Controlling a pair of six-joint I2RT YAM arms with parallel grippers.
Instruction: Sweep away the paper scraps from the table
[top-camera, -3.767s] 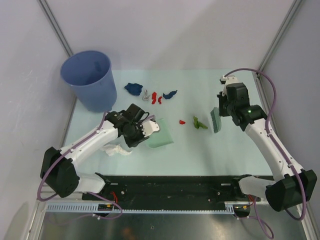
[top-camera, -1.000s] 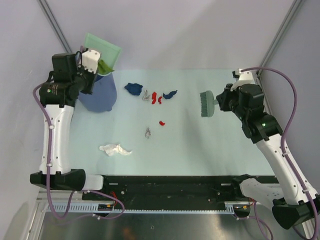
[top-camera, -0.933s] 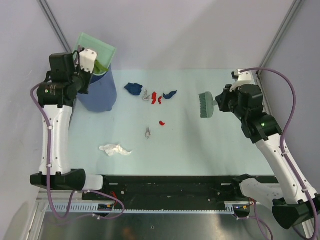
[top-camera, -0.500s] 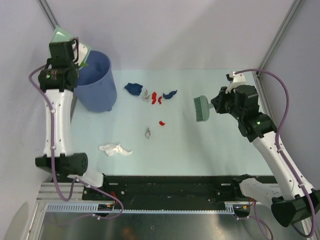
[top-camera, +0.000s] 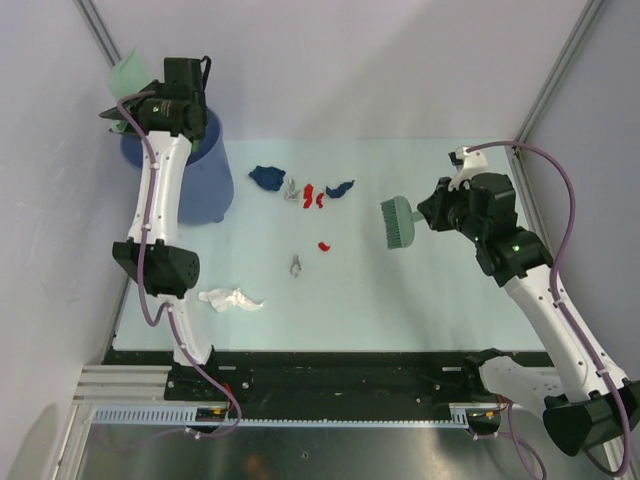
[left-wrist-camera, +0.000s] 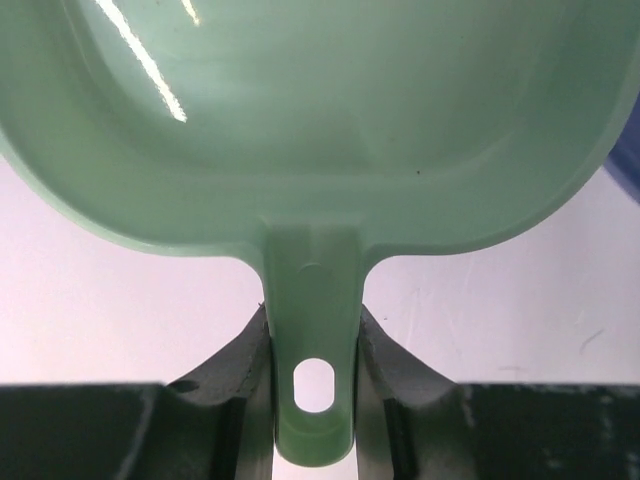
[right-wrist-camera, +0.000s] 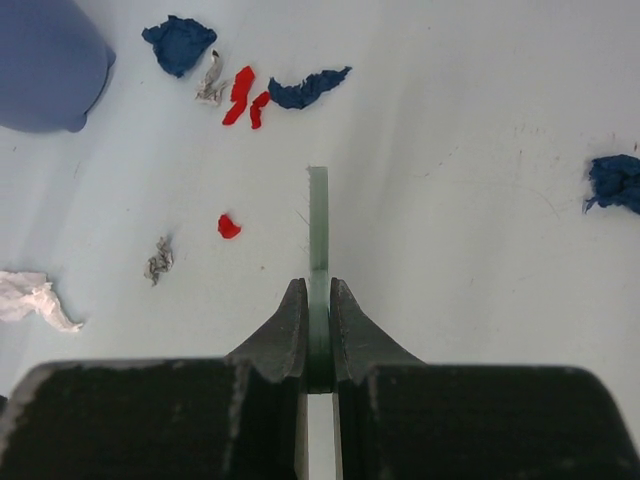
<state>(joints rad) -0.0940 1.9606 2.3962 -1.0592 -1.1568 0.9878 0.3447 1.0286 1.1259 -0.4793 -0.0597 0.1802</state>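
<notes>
Above the blue bucket (top-camera: 205, 190), left gripper (left-wrist-camera: 312, 345), pinching the dustpan (left-wrist-camera: 320, 120) handle, has swung it up and tipped it, load apparently dumped, while right gripper (right-wrist-camera: 318, 300), clamped on the brush (right-wrist-camera: 318, 215), edges toward paper scraps (top-camera: 266, 177) still strewn mid-counter (top-camera: 430, 300); more sweeping remains.

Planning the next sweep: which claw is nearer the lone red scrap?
Right. Right claw, holding the brush, is right of the scrap; left claw far off at the bucket.

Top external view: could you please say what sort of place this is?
Probably a robot test cell: white-walled table with metal rails, two arms bolted at its edge, paper scraps and a bucket.
</notes>
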